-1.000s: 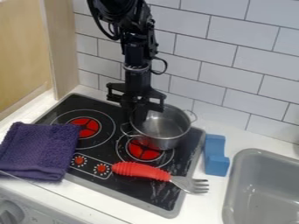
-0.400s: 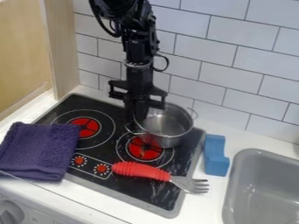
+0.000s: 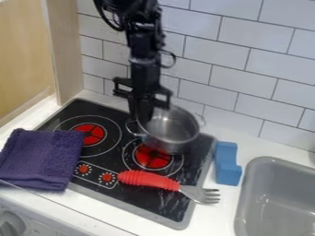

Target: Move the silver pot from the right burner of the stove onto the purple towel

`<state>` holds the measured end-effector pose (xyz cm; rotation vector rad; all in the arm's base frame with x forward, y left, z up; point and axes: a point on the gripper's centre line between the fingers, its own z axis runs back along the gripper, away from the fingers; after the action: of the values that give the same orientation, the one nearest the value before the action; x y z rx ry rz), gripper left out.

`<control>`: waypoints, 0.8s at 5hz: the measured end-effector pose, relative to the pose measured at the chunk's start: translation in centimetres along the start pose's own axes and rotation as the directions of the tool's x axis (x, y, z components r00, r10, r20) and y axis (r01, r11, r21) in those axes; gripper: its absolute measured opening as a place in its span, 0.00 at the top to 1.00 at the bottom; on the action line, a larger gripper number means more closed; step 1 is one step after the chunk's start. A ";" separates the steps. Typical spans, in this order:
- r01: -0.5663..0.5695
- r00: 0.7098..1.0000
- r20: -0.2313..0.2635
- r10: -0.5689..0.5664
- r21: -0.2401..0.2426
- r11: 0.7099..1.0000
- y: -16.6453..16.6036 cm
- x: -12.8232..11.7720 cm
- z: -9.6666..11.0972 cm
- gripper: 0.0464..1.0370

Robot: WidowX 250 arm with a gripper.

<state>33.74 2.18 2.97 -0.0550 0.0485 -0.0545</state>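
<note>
The black gripper (image 3: pixel 145 120) hangs down at the left side of a silver metal pot (image 3: pixel 175 133), shut on the pot's wall near its left handle. The pot is at the back right of the black stove (image 3: pixel 132 203), behind the right front red burner and partly over its ring. Its open top faces up, with a slight tilt. The fingertips are partly hidden against the pot's dark inner side. In front of the pot lies a fork (image 3: pixel 150 179) with a red ribbed handle, its metal tines pointing right.
A folded purple towel (image 3: pixel 40 159) covers the stove's left front corner. Right of the stove stands a blue block (image 3: pixel 227 165), and beyond it a grey sink (image 3: pixel 277 203). White wall tiles rise behind, and a wooden panel (image 3: pixel 64 50) stands at the left.
The gripper and pot shifted slightly right between the two earlier frames, then back left and a little up now. The pot moved along with the gripper. The fork, towel and blue block stayed put.
</note>
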 end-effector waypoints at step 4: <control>-0.015 1.000 0.020 0.016 -0.014 1.000 5.0 -7.4 3.9 0.99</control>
<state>26.79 7.79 6.88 -0.0688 0.0288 -0.0381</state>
